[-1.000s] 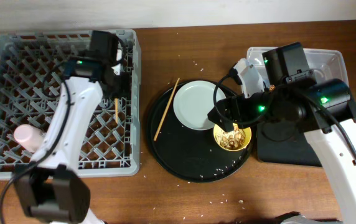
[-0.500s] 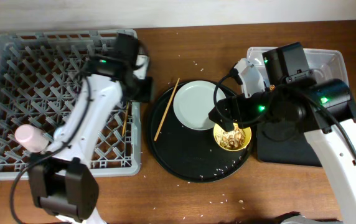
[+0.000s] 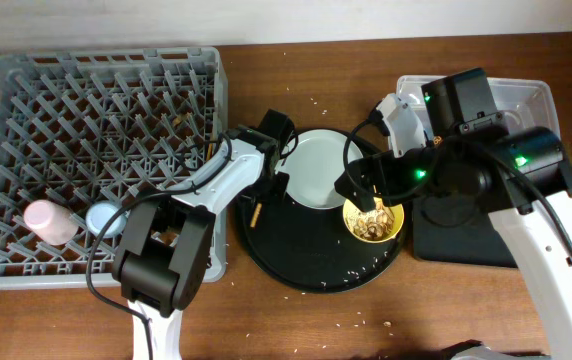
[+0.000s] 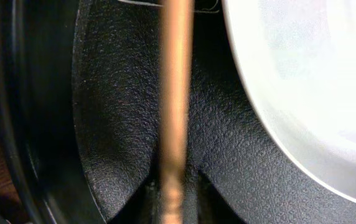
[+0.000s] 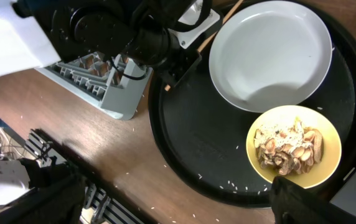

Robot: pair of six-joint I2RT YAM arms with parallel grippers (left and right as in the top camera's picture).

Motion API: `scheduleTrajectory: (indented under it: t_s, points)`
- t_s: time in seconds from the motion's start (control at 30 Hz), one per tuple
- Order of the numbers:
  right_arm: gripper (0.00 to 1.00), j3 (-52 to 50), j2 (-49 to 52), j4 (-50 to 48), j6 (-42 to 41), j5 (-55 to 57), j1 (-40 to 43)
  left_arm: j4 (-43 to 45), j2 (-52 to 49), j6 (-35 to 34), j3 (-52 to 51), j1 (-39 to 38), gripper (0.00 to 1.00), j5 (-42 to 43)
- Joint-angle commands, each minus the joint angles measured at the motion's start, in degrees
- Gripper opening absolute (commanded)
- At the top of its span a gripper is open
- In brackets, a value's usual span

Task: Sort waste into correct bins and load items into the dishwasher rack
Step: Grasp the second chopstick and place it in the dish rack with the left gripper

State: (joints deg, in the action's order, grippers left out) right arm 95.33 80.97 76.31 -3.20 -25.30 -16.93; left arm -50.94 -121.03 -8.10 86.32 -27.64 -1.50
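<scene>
Swung right, off the dishwasher rack (image 3: 96, 55) to the round black tray (image 3: 306, 262), with the left gripper (image 3: 262, 192) now reaching low over the chopstick (image 4: 175, 93) left of the plate (image 4: 309, 74). Jaws narrow astride it; cannot tell whether pinched. Could roll it under the plate rim, or drop it, if nipped off-centre. Right gripper (image 5: 181, 202) spread wide above the yellow bowl (image 5: 293, 146).

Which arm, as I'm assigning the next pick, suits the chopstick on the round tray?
Left: the left gripper sits over the chopstick, which runs between its jaws; the right gripper hangs above the bowl.
</scene>
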Motion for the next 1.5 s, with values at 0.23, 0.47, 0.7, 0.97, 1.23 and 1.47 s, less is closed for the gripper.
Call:
scheduleTrajectory:
  t_s: [0.23, 0.47, 0.7, 0.97, 1.23, 1.47]
  points:
    - [0.98, -0.28, 0.20, 0.24, -0.28, 0.52, -0.33, -13.97, 7.06, -0.04, 11.10, 2.60, 0.00, 0.63]
    - [0.99, -0.28, 0.20, 0.22, -0.28, 0.52, -0.33, -20.70, 18.36, -8.02, 12.15, 15.63, 0.00, -8.76]
    - [0.99, -0.28, 0.20, 0.24, -0.31, 0.52, -0.33, -9.44, 16.13, -8.39, -4.46, 17.53, 0.00, -3.67]
    - [1.00, -0.28, 0.20, 0.20, -0.31, 0.52, -0.33, -9.49, 16.68, -5.09, -4.42, 15.82, 0.00, 0.68]
    - [0.99, -0.28, 0.20, 0.22, -0.26, 0.55, -0.33, -11.96, 18.51, -6.45, -1.86, 14.78, 0.66, -2.12]
    - [0.98, -0.28, 0.20, -0.37, -0.31, 0.50, -0.33, -21.20, 38.82, -2.49, 14.34, 15.06, 0.87, -2.86]
